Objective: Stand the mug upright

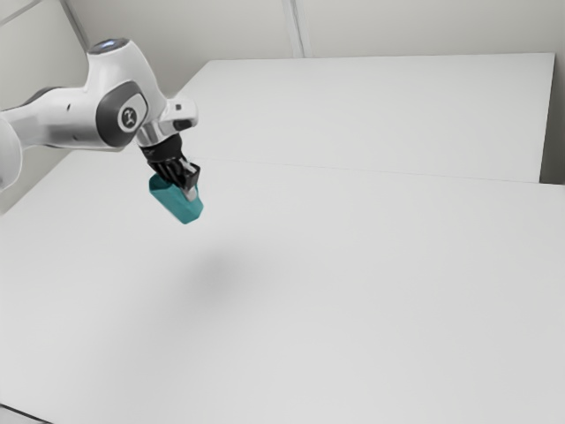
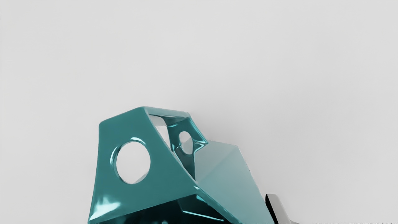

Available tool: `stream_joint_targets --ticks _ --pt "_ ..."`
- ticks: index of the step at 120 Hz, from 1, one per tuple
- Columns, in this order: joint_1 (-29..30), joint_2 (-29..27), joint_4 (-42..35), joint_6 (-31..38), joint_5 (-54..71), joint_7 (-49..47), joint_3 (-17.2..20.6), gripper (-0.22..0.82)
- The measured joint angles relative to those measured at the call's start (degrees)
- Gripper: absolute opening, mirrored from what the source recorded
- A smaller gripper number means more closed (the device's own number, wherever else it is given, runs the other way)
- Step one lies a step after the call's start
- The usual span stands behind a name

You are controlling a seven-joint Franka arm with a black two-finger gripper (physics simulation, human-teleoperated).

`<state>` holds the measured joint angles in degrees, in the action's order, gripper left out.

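In the exterior view the gripper [image 1: 188, 187] points down at a slant and is shut on the teal mug [image 1: 179, 203]. The mug hangs tilted in the air, with its shadow on the white surface beneath. The wrist view has the faceted mug [image 2: 217, 165] at the bottom edge, its handle with round holes facing the camera and part of its dark opening showing. One of the gripper's fingers [image 2: 278, 208] lies against the mug's outer side; the other finger is hidden.
A broad white table top [image 1: 353, 291] spreads below the mug. Behind it stands a pale raised panel [image 1: 380, 115]. The arm comes in from the exterior view's upper left.
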<state>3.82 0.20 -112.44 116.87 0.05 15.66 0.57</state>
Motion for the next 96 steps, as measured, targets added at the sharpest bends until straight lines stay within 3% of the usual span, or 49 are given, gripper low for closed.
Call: stream_joint_targets --ticks 23,51,96 --pt "0.86 2.35 -2.69 0.90 1.19 -2.31 -0.02 -0.18" --pt "-11.11 4.31 -7.16 4.57 1.50 -4.62 -0.01 -0.18" --pt "-9.39 8.18 -8.08 8.08 1.66 -7.46 0.22 -0.18"
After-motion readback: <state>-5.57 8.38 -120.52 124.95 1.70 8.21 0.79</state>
